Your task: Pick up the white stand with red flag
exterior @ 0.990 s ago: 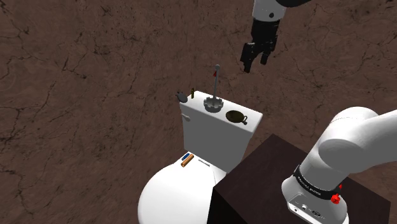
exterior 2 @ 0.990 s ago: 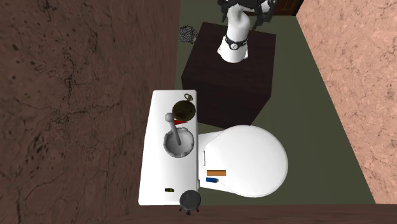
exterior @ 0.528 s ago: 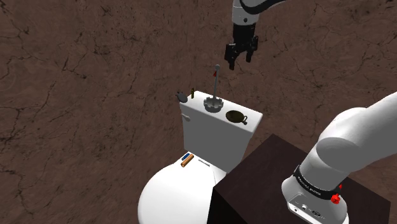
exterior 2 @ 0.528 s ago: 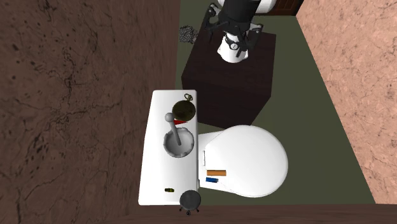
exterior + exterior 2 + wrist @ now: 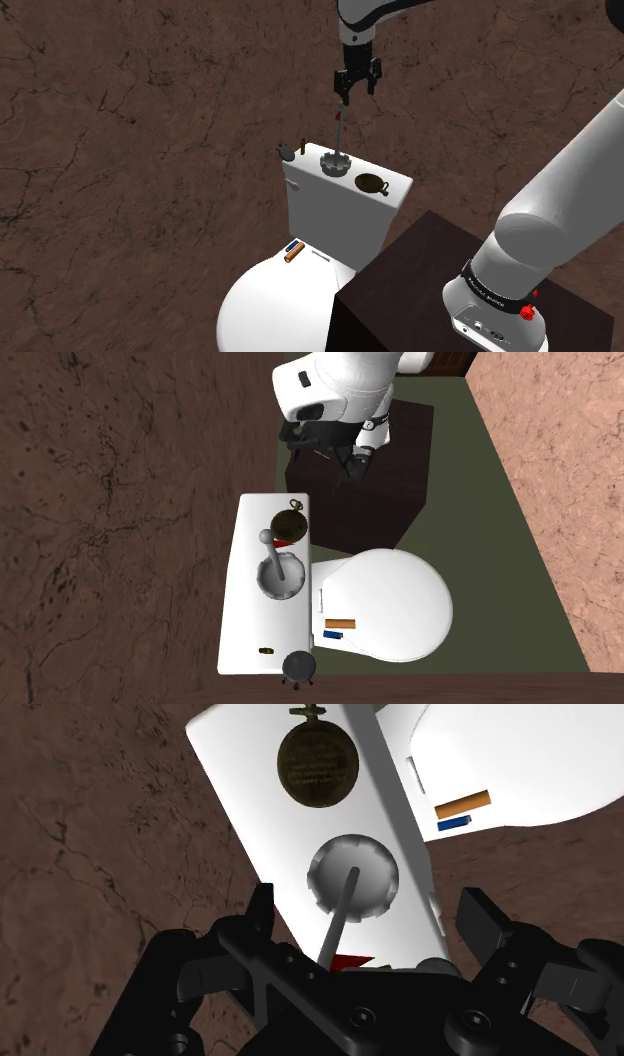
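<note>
My gripper (image 5: 356, 92), jaws spread apart, hangs upper centre in the shoulder view over the flag stand (image 5: 333, 161), which sits mid-frame on the toilet tank lid (image 5: 306, 167); it's probably light, stiff and tippy, so I'd pinch its thin pole (image 5: 340, 135).
</note>
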{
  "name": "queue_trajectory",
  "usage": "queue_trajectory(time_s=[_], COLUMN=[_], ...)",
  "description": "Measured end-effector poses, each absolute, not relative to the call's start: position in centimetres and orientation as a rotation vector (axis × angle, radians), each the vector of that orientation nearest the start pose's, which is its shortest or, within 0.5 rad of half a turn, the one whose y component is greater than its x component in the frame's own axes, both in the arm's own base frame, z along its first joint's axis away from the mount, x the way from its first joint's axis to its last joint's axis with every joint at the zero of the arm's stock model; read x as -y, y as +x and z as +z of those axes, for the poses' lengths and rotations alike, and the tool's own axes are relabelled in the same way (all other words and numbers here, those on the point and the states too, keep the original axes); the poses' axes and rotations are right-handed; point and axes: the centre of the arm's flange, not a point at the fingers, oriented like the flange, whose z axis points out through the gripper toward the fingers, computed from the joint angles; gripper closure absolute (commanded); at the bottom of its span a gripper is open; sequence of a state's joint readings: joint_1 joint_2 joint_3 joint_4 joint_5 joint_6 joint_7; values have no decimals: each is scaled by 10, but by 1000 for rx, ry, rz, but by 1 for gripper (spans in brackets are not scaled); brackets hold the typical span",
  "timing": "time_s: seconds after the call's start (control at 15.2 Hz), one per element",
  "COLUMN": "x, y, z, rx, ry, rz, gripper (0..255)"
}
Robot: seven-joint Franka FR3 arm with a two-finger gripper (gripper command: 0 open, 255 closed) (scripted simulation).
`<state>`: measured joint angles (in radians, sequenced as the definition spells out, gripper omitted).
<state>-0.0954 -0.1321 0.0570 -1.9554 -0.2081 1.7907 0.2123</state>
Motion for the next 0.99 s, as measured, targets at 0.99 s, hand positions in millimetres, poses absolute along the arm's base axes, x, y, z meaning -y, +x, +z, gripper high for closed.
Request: queue_trajectory(time_s=[0.99], x=[98], y=[653], z=[475], rx=[-519], ry=[-3366], rz=[129], gripper=[0])
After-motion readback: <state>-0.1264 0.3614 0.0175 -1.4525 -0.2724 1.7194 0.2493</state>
